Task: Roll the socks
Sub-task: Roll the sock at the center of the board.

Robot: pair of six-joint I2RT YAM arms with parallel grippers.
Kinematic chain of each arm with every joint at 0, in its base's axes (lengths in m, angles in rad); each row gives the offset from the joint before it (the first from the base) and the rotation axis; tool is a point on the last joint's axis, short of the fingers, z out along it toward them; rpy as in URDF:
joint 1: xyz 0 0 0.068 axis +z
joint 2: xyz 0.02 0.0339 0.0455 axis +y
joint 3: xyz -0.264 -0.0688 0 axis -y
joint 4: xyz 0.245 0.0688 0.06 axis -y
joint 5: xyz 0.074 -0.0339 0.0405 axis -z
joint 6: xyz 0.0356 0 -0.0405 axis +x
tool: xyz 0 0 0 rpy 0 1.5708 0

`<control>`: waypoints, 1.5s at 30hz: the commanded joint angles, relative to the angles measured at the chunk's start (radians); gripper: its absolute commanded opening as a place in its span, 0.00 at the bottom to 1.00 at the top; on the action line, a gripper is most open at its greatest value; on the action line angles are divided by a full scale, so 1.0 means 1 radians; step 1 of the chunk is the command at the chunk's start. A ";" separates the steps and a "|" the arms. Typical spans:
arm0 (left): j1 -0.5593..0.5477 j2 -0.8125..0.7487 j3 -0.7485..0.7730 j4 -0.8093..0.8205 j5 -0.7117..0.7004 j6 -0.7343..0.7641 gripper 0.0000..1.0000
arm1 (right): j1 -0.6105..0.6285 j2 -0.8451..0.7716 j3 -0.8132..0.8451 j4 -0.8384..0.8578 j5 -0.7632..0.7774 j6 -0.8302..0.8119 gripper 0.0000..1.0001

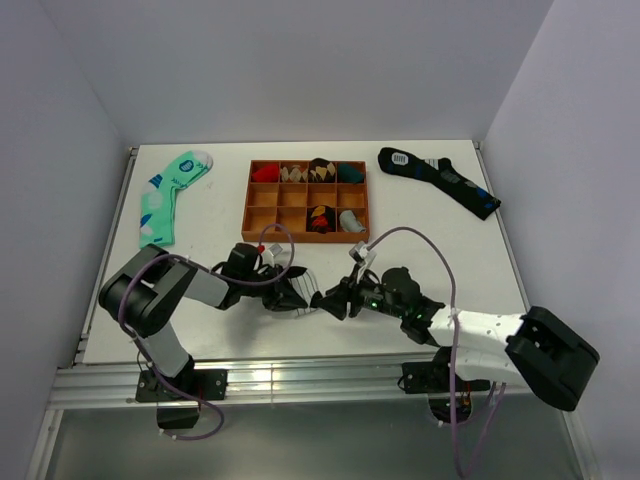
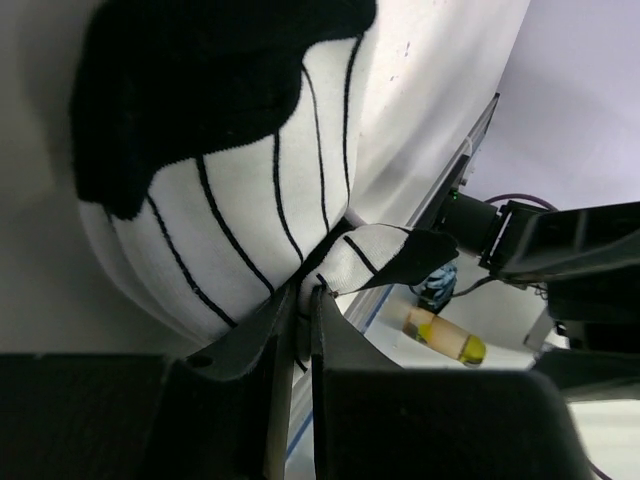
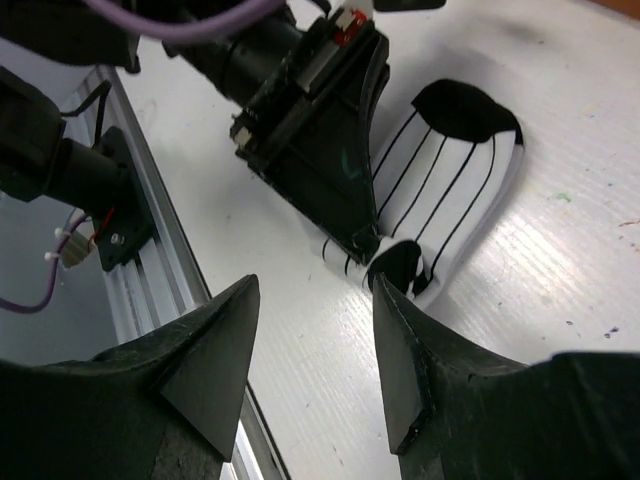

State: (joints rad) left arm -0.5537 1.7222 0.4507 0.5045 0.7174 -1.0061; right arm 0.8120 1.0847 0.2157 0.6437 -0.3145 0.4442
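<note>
The short sock [image 1: 288,296] lay on the worktop [image 1: 450,262] near its front edge, between the two arms. The left gripper [image 1: 308,298] reached in from the left, its jaws pinching the sock's end. The right gripper [image 1: 335,300] sat just right of it, jaws apart, not touching the sock. Behind them stood a divided tray [image 1: 247,205] with bundles [image 1: 322,215] in several compartments. A second sock [image 1: 165,195] lay left of the tray and a long sock [image 1: 440,180] to its right.

Bright, even light (soft shadows); the right gripper [image 3: 318,292] looks slightly blurred.
</note>
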 commanded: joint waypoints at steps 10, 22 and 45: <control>0.070 0.120 -0.046 -0.356 -0.153 0.144 0.00 | 0.055 0.326 0.010 0.450 -0.083 -0.021 0.56; 0.072 0.112 -0.047 -0.360 -0.153 0.149 0.00 | 0.069 0.416 0.076 0.419 0.014 -0.097 0.56; 0.072 0.117 -0.047 -0.374 -0.165 0.155 0.00 | 0.012 0.319 0.005 0.418 -0.015 -0.107 0.56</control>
State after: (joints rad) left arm -0.4877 1.7580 0.4782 0.4240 0.8196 -0.9844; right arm 0.8265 1.4681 0.2417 1.0100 -0.3405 0.3435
